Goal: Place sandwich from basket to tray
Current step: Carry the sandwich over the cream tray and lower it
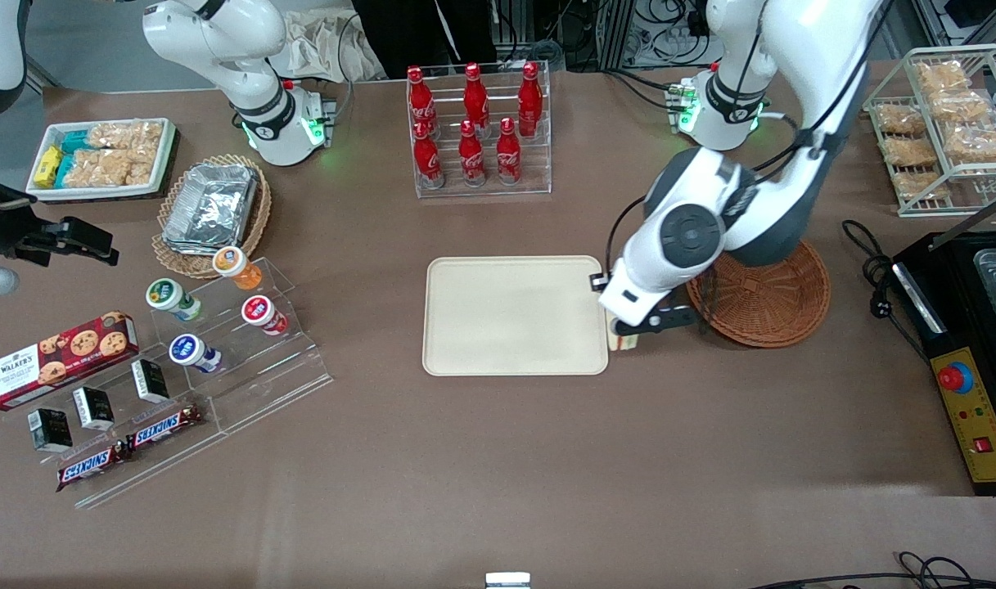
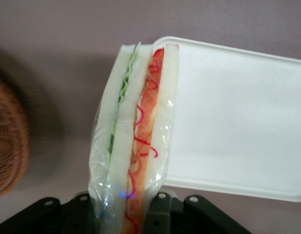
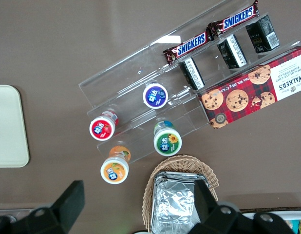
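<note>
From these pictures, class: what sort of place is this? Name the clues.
Probably a robotics lab staged as a snack shop: cola bottles in a clear rack, Snickers bars on acrylic steps, cables past the table. The gripper, at the tray edge beside the basket, holds a sandwich.

the gripper point(image 1: 628, 334) holds the sandwich point(image 1: 624, 341) above the table point(image 1: 498, 458), between the tray point(image 1: 514, 315) and the basket point(image 1: 763, 298), just beside the tray's edge. the bottle rack point(image 1: 479, 131) stands farther from the front camera than the tray.
</note>
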Controlling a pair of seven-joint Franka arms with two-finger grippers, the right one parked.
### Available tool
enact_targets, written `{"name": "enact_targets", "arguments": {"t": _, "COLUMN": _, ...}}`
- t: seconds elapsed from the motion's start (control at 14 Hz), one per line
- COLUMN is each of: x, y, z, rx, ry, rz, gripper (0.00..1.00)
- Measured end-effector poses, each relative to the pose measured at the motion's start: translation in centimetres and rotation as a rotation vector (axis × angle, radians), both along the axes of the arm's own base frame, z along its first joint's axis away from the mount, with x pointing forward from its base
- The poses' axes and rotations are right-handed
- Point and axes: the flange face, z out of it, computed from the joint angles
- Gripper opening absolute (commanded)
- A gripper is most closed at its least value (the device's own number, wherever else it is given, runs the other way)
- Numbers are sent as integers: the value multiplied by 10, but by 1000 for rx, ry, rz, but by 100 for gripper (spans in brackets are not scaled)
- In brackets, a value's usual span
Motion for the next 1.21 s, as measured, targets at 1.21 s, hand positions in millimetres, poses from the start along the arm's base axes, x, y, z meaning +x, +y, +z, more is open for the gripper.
{"name": "enact_targets", "arguments": {"t": 1.21, "x": -23, "y": -44, "z": -116, "rx": 67, "ry": 34, "rz": -133, "gripper": 54}}
